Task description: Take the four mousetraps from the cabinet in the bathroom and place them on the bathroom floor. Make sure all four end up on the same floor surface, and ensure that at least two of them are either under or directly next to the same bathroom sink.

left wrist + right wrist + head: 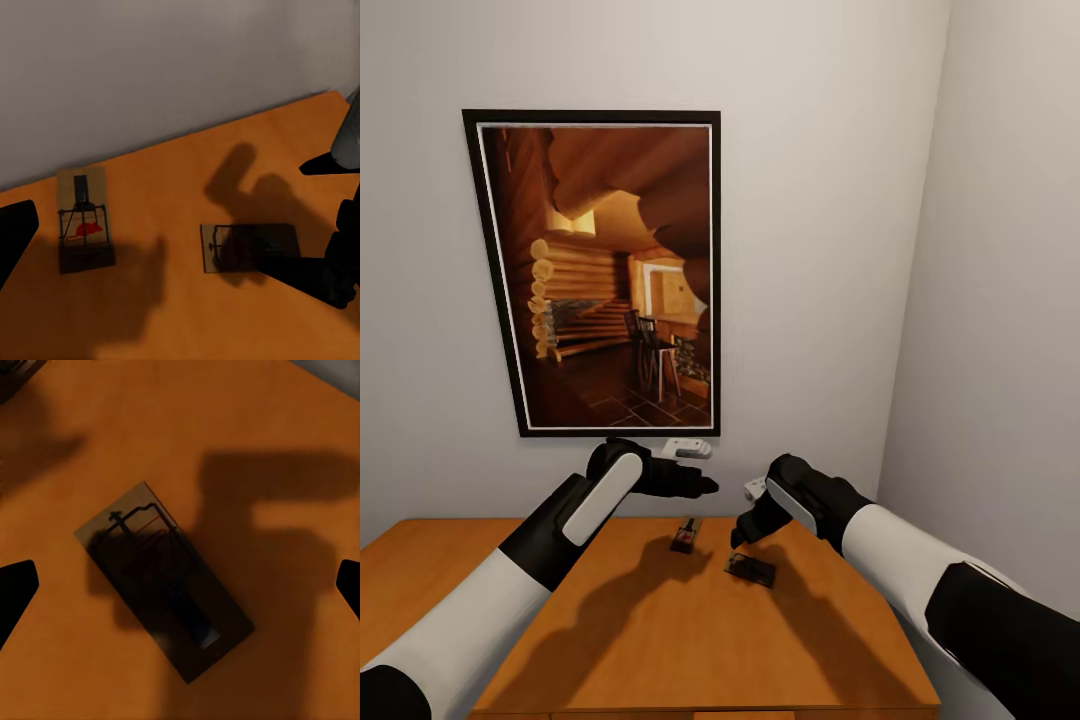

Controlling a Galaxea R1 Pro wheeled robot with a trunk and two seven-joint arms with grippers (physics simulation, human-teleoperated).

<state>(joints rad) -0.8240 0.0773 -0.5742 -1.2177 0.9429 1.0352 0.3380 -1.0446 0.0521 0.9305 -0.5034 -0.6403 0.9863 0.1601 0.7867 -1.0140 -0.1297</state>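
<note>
Two mousetraps lie on the cabinet's flat orange-brown top (660,640) near the back wall. One mousetrap (685,535) (82,221) has a red patch under its wire. The other mousetrap (750,570) (247,247) (169,577) lies in shadow to its right. My right gripper (745,535) (180,589) hangs open just above this second trap, one fingertip (15,592) on each side of it, not touching. My left gripper (705,487) (180,240) hovers open higher up, above and in front of the first trap, holding nothing.
A large framed picture of a log cabin (605,275) hangs on the white wall behind the cabinet. A white part of my own wrist sits just behind the left gripper. A side wall (1000,350) closes in on the right.
</note>
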